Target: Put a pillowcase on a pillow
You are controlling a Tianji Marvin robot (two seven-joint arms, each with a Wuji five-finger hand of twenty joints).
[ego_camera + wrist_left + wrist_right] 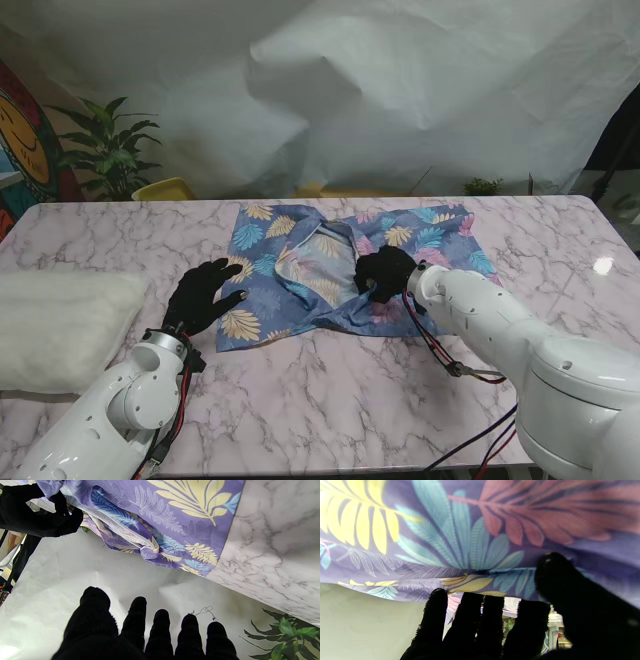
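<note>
Stand view: rumpled leaf-print pillowcase (300, 275), fluffy white pillow (60, 325) apart.

Staged lab — white backdrop (420, 90)

No text, label, brand, number or sign can be read in any of the views. The pillowcase (300, 270) carries only a leaf print, the marble table (330, 400) only its veining, and the round painted panel (30, 130) at the far left shows no legible lettering.
</note>
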